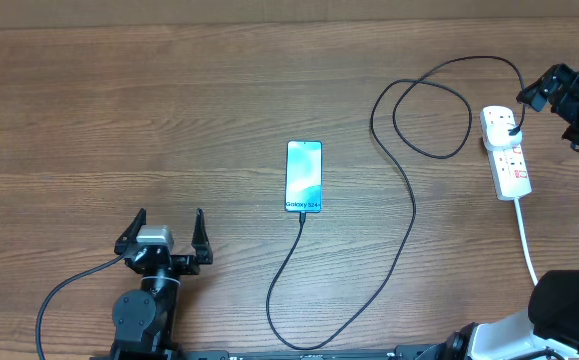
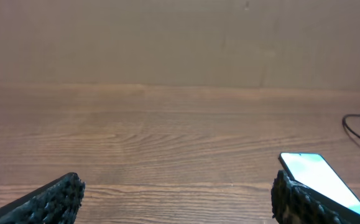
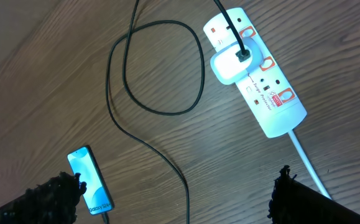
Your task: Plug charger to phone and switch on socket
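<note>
The phone (image 1: 304, 177) lies face up on the table (image 1: 119, 100), open wood on every side. Near-left of the phone the left gripper (image 1: 169, 218) stands spread, empty; far right the right gripper (image 3: 178, 180) — also spread, empty — hangs over the socket (image 1: 509, 160). The charger (image 1: 412, 210) loops to the phone's near end — seating unclear.

**A:** Light on the overhead?
**B:** Even, soft and warm. The table (image 1: 169, 100) is well lit with hardly any shadow. The phone (image 1: 304, 177) screen is the brightest spot, text still legible.
**A:** Wrist views?
**B:** Left wrist is dimmer and hazy. The left gripper (image 2: 178, 190) fingers are blurred at the bottom edge, and the phone screen washes out pale. Right wrist is sharper: the socket (image 3: 254, 68) is bright white, labels readable, wood grain crisp.
</note>
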{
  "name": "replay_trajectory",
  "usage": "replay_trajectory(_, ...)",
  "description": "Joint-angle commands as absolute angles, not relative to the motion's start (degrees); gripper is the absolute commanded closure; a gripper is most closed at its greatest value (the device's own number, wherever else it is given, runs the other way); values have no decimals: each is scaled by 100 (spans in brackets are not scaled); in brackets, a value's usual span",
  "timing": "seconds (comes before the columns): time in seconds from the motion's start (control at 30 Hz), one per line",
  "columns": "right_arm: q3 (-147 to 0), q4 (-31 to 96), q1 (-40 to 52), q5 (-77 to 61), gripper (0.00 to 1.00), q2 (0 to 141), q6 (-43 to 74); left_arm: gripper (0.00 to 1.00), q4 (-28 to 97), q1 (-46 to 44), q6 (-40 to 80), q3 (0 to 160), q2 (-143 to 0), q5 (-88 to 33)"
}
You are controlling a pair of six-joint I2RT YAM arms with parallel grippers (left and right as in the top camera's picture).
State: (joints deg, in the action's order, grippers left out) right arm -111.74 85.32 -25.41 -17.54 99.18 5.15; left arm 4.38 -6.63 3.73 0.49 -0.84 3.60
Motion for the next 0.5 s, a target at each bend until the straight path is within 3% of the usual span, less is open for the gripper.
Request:
replay_trajectory(0.0,-11244,8519,-2534,-1715,0,9907,515,1,475,-626,-93,36,-14,141)
replay_trajectory(0.47,-11244,8521,-2534,-1715,0,9907,515,0,447,-628,-1,36,-16,145)
